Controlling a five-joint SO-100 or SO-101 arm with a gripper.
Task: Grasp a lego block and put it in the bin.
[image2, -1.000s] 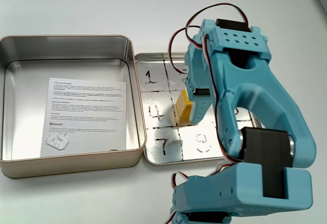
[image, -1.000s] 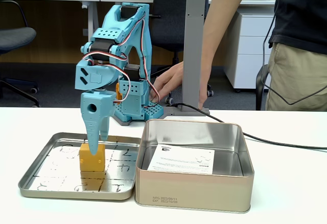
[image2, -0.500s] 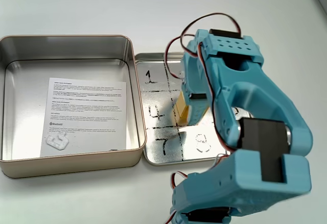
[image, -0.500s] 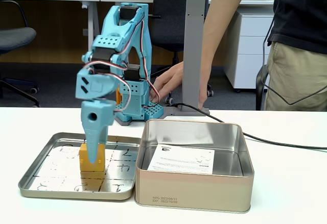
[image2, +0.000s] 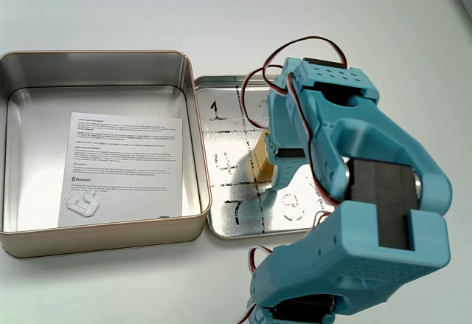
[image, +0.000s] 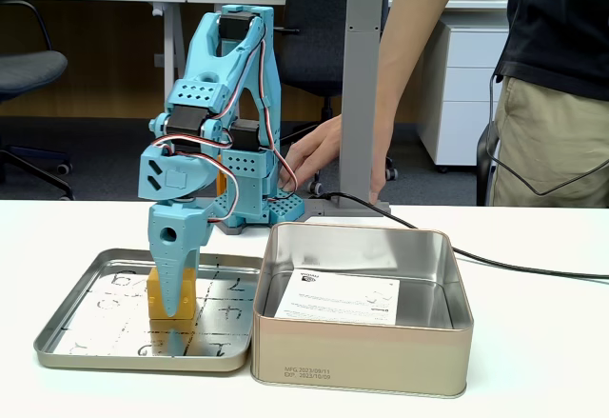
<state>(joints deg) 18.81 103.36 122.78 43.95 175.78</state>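
The gripper [image: 175,315] stands tip-down over the lego block [image: 186,296], which sits directly under and behind its fingers on the shallow tray [image: 67,328]; whether the jaws are closed on the block or merely straddle it cannot be told, since the arm hides the contact in the other fixed view, where only a corner of the lego block [image2: 261,154] shows; the bin [image: 362,347] lies beside the gripper, to the right in this fixed view. The likely risk is an off-centre pinch, so the block twists or drops on lifting; a low carry could also clip the bin's wall. Compared with a second ago, the gripper has sunk lower over the block; the block has not moved.
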